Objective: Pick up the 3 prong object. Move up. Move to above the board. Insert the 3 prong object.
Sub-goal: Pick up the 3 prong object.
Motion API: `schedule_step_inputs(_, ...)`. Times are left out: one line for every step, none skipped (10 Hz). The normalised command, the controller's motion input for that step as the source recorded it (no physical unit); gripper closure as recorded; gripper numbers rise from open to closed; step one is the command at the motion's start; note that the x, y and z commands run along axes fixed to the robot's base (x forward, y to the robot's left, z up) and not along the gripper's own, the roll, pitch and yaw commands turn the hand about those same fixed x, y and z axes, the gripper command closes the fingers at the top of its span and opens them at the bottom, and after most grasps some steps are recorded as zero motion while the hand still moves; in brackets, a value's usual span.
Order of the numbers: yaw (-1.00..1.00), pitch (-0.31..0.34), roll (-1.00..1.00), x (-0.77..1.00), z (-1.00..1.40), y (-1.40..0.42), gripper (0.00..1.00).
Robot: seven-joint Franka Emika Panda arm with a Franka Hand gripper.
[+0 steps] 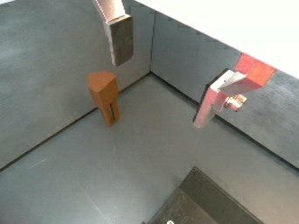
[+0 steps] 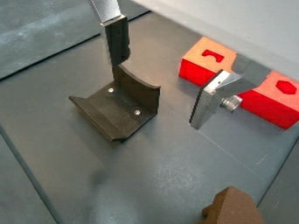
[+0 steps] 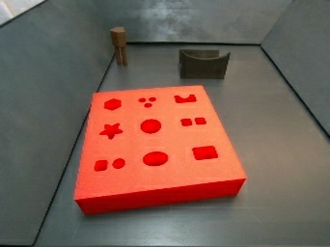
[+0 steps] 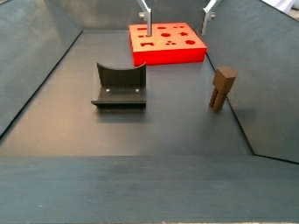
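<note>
Grey walled worktop. 3 prong object is standing upright near a side wall, well apart from the board. Hand is hovering wide and empty, nothing picked yet; dark notched block is sitting unused.

A dark grey floor between grey walls, matte and a little scratched. Carries three things, all well apart. At one end, the board, bright red, lying flat with the cut-outs facing up; seen also in a side view at the far end. Near a side wall, the 3 prong object, brown, standing upright, close to the wall in a wrist view. On the middle of the floor, a dark grey block with a curved notch, resting flat. Above the gap between the 3 prong object and the dark block, clear of the floor, the gripper, fingers apart and holding nothing.
</note>
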Motion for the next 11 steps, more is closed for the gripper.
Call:
schedule_step_inputs(0.0, -0.053, 0.0, -0.06, -0.11, -0.07, 0.0)
schedule_step_inputs(-0.13, -0.24, 0.0, -0.91, -0.32, 0.0, 0.0)
schedule_step_inputs(0.0, -0.166, 0.0, -1.0, -0.32, 0.11, 0.0)
schedule_step_inputs(0.09, -0.144, 0.0, -1.0, -0.33, 0.13, 0.0)
schedule_step_inputs(0.27, -0.109, 0.02, -0.93, -0.31, 0.09, 0.0)
schedule_step_inputs(0.45, -0.083, 0.04, -0.77, -0.29, 0.02, 0.0)
schedule_step_inputs(0.63, -0.076, 0.08, -0.57, -0.34, 0.0, 0.0)
schedule_step_inputs(0.67, -0.076, 0.09, -0.54, -0.36, 0.0, 0.0)
schedule_step_inputs(0.63, -0.083, 0.03, -0.48, -0.4, 0.0, 0.0)
schedule_step_inputs(0.36, -0.089, 0.04, -0.38, -0.46, 0.06, 0.0)
schedule_step_inputs(0.25, -0.049, 0.09, -0.45, -0.45, 0.08, 0.0)
